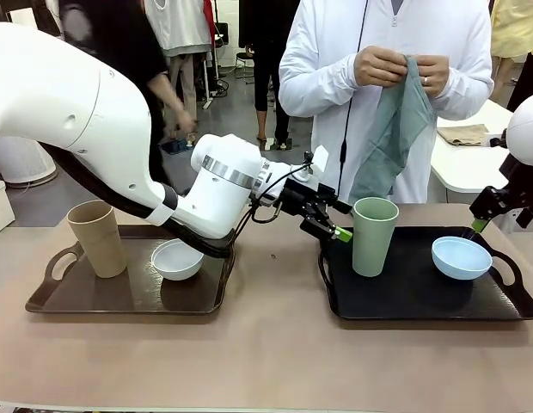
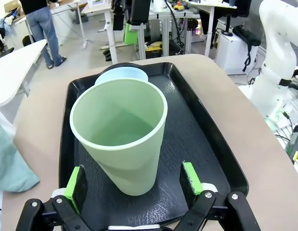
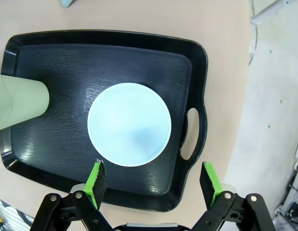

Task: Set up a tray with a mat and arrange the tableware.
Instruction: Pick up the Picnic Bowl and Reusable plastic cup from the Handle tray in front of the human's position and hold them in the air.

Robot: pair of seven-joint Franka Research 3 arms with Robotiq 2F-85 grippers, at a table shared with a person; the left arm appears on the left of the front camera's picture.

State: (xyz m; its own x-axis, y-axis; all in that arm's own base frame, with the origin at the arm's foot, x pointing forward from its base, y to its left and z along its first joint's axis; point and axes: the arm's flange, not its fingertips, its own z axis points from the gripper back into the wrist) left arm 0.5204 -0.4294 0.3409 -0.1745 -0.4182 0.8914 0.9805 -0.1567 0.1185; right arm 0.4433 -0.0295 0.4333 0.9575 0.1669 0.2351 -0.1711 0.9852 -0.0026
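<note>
Left gripper (image 2: 133,182), jaws spread, straddles the pale green tumbler (image 2: 122,139) on the black tray (image 2: 197,144) without touching; right gripper (image 3: 153,175) hangs open over the light blue bowl (image 3: 129,124). Front view adds tan tumbler (image 1: 96,238), white bowl (image 1: 177,259) on brown tray (image 1: 120,297), person (image 1: 335,52) holding teal cloth (image 1: 391,138).
</note>
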